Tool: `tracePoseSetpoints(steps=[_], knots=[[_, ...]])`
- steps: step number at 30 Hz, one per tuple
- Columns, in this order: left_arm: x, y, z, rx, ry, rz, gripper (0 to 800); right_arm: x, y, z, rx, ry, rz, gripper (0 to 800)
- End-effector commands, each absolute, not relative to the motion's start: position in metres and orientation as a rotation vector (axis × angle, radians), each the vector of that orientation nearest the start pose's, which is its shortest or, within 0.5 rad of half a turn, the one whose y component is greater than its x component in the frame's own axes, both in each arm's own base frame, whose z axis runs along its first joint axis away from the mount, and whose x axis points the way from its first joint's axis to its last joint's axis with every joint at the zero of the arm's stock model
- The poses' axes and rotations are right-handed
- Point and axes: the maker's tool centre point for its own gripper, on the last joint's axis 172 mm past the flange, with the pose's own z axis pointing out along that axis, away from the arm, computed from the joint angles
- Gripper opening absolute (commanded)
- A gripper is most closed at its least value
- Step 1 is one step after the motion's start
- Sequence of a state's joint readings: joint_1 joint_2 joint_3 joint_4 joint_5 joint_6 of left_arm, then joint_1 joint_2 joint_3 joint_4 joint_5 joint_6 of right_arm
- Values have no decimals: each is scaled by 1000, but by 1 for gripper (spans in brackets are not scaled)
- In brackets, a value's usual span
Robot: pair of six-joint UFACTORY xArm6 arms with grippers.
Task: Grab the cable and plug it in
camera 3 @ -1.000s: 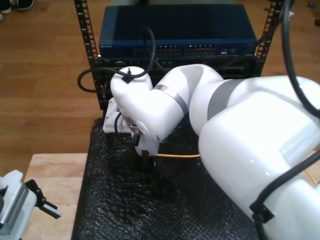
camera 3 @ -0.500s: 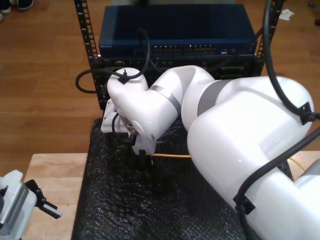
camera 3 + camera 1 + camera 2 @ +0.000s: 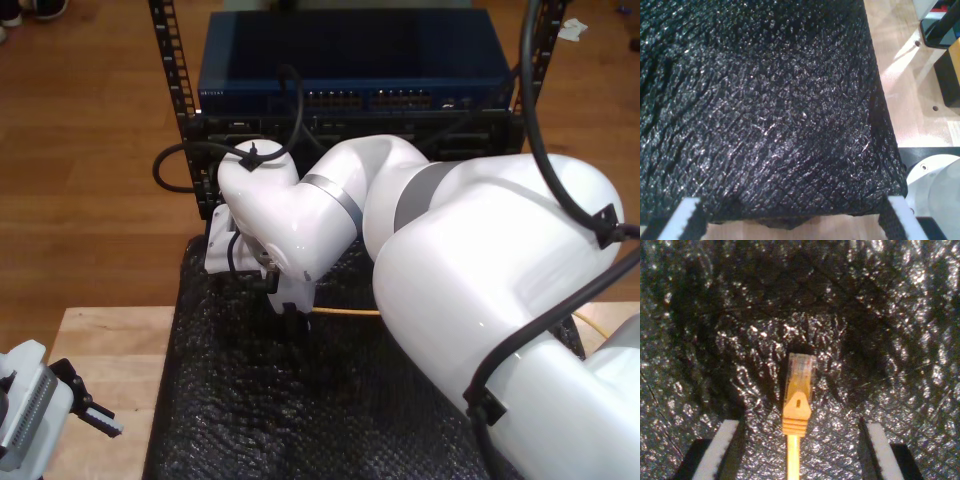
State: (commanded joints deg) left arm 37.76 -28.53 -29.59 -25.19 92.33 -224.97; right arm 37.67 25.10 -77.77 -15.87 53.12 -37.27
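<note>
second gripper [image 3: 795, 450]: my second gripper stands spread, jaws either side of the cable, gripping nothing.
cable [image 3: 794, 455]: lies on the black mat [image 3: 890, 315], centred between those jaws.
plug [image 3: 800, 371]: clear tip, points straight away from the gripper; long axis runs down the middle of the gap.
nearer arm: second, poised right over the cable [image 3: 345, 312].
first gripper [image 3: 790, 220]: my first gripper is spread and empty, at the mat's edge, well apart from the cable.
switch [image 3: 350, 70]: beyond the mat; my guess is the ports there are the target.

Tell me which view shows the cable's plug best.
The second wrist view: the clear plug lies on the black mat between the open fingers. The exterior view shows a stretch of yellow cable, its plug hidden behind the arm.
</note>
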Motion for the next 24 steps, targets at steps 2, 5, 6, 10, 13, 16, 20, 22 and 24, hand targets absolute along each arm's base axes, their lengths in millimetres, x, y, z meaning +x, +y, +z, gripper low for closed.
tracePoseSetpoints(steps=[2,5,6,10,13,16,20,22,24], knots=[[204,12,184,1747,-1761,511,799,477,310,92,-2486,-2266,9,468],[204,11,184,1747,-1760,510,800,477,310,92,-2488,-2262,9,459],[204,11,184,1747,-1760,510,800,477,310,93,-2488,-2262,7,447],[204,11,184,1747,-1760,510,800,477,310,92,-2488,-2262,9,383],[204,11,184,1747,-1760,510,800,477,310,92,-2486,-2264,10,383],[204,11,184,1747,-1760,510,799,477,310,92,-2486,-2264,10,381],[204,11,184,1747,-1760,510,800,477,310,92,-2484,-2266,10,373],[204,11,184,1747,-1760,510,800,477,310,92,-2483,-2267,10,357],[204,11,184,1747,-1760,510,799,477,310,92,-2467,-2285,13,343]])
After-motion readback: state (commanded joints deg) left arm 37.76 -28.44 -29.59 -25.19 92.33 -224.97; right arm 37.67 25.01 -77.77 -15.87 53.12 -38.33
